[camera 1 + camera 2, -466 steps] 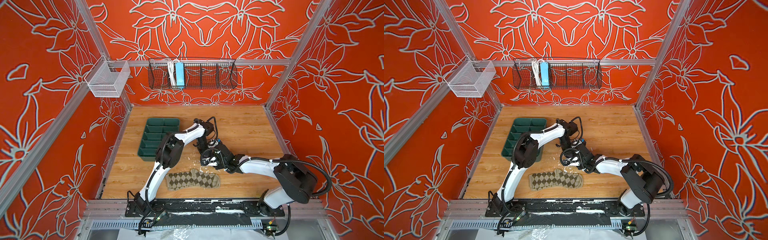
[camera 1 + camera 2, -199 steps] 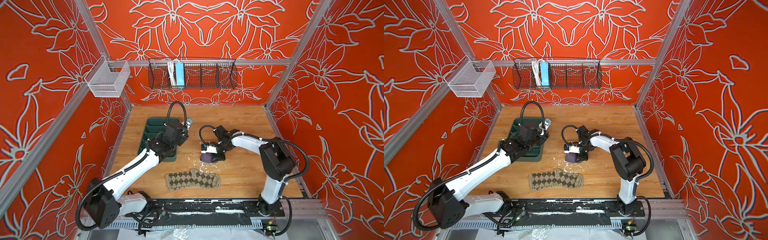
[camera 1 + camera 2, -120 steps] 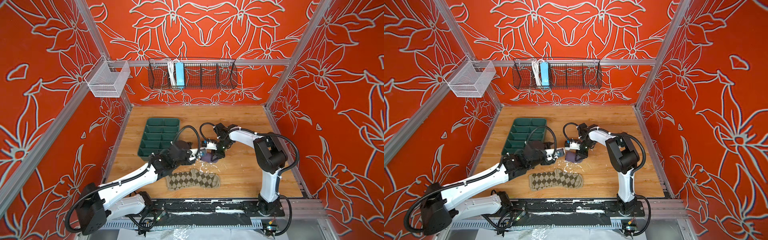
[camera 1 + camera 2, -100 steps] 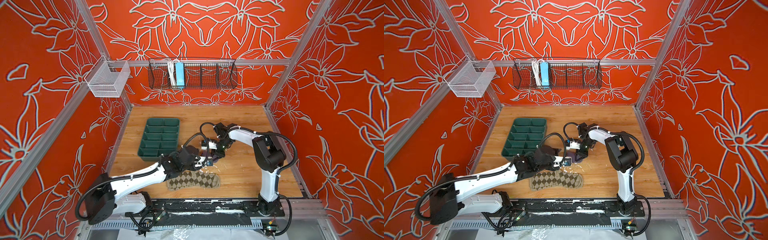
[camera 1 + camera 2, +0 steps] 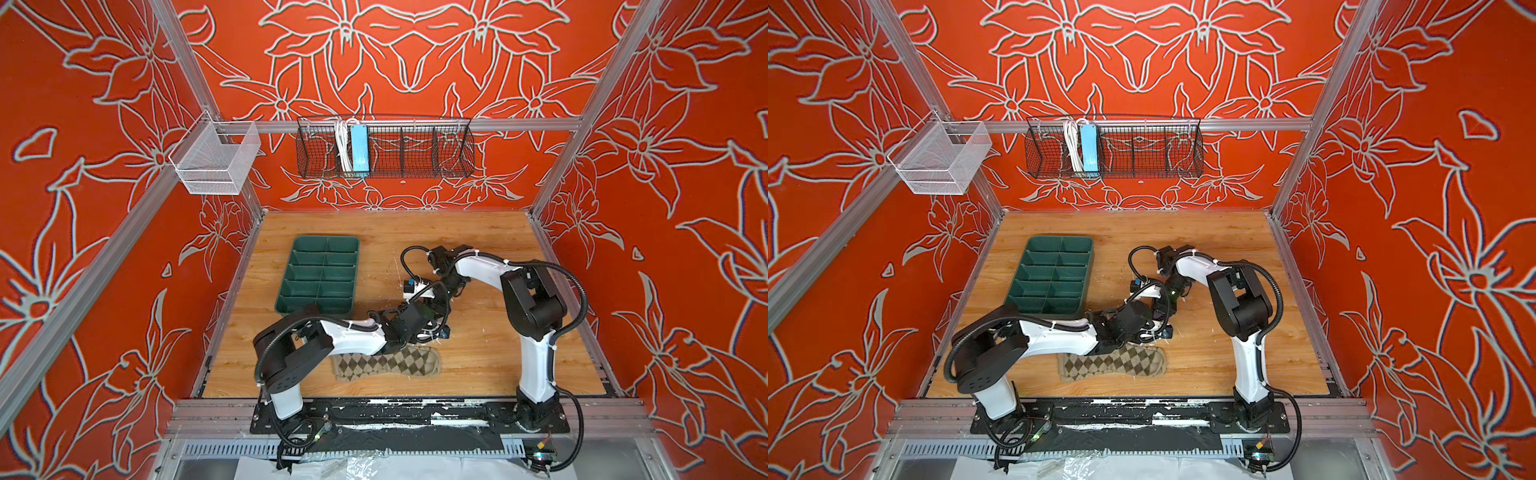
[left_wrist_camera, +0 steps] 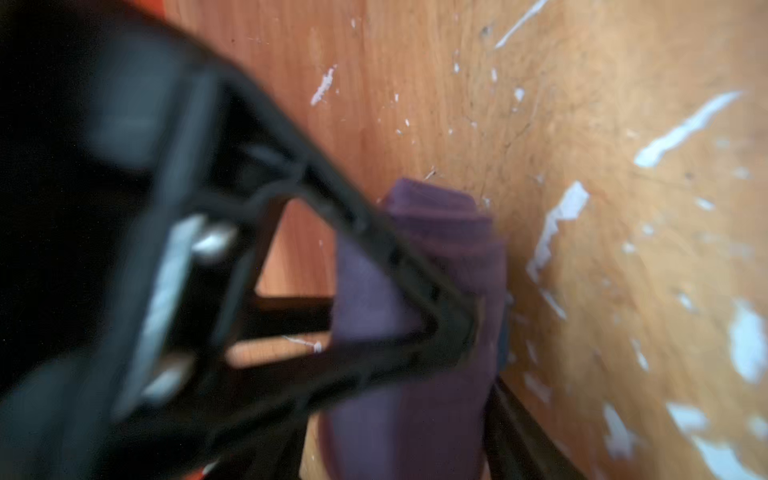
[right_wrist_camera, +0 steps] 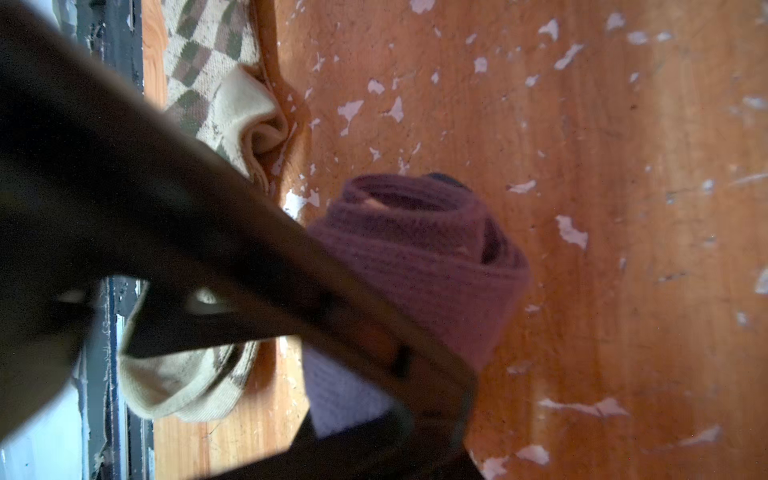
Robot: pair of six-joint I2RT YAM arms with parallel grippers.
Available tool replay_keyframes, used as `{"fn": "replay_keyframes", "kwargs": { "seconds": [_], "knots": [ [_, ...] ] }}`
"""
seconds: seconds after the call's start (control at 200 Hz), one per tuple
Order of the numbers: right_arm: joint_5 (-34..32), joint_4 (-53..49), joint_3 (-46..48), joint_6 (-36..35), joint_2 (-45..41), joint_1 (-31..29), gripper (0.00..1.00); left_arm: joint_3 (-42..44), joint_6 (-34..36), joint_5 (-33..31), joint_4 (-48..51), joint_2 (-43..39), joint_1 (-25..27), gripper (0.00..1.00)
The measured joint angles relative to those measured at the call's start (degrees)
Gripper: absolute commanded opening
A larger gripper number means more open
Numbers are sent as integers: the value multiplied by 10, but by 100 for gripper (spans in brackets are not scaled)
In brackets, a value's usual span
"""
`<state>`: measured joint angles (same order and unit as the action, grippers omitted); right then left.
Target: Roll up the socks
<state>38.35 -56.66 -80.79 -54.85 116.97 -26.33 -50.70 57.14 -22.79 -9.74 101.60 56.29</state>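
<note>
My right pincer (image 7: 457,419) grips the rolled purple sock (image 7: 419,266) on the wooden table (image 5: 478,353). My left pincer (image 6: 486,328) straddles the same roll, one finger (image 6: 395,257) against its side. I cannot tell if it is clamped. The argyle sock (image 5: 386,363) lies flat just beside my left pincer, toward my base.

The purple sock (image 7: 419,266) sits rolled tight — argyle sock (image 5: 386,363) flat nearby.

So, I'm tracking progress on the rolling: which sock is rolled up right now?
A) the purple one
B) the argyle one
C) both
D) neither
A: the purple sock is coiled into a roll in the right wrist view, while the argyle sock lies stretched out in a top view.
</note>
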Motion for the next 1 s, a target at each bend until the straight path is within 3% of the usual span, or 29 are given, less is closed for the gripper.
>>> {"fn": "replay_keyframes", "kwargs": {
  "seconds": [0.385,0.585,0.676,0.701,0.711,0.721,0.736,1.001],
  "knots": [
    [15,21,19,-4,-13,23,8,-16,-29,3,-9,32,-15,15],
    [10,72,65,9,-60,39,37,-45,-52,24,23,40,-21,10],
    [13,101,96,16,-99,48,44,-54,-63,40,44,40,-26,10],
    [15,107,102,18,-112,52,58,-54,-65,41,51,40,-27,10],
    [15,109,104,18,-116,53,69,-54,-66,42,55,40,-28,10],
    [15,111,106,23,-122,56,88,-54,-65,43,60,40,-29,10],
    [17,115,109,23,-129,59,97,-54,-66,45,66,40,-30,10],
    [40,184,137,85,-217,116,98,-83,-87,65,117,47,-45,10]
  ]
}}
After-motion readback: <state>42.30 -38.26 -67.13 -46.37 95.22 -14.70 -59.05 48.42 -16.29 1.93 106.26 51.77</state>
